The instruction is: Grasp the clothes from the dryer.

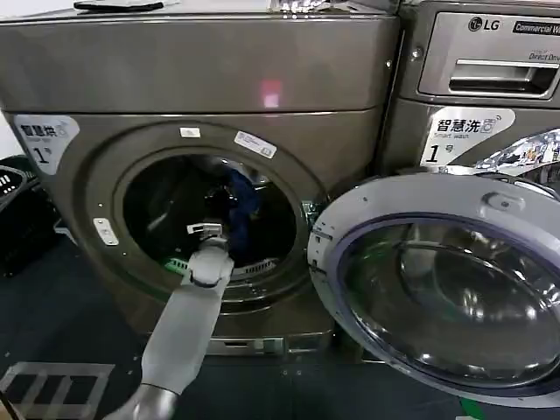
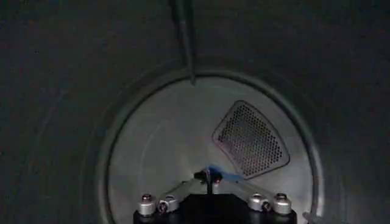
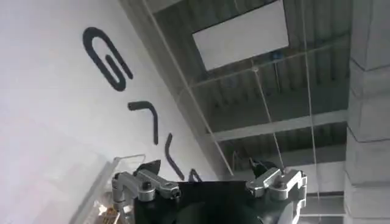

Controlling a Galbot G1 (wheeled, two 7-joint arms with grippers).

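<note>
My left gripper [image 1: 206, 229] reaches inside the bronze-grey front-loading dryer [image 1: 201, 79], jaws pinching blue clothes [image 2: 214, 175], extraction left.

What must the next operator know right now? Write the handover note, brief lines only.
Left gripper: inside the drum of the bronze-grey front-loading dryer, shut, with a blue sliver at its tips. A grasp is not confirmed.
Right gripper: open, parked away from the job, aimed at the ceiling.
Grey-rimmed glass door: swung fully open to the right.
Dark blue clothes: in the drum, just beyond the left gripper.
Done: door open, arm reached in.
Left: confirm the grip, then draw the clothes out through the porthole.
</note>
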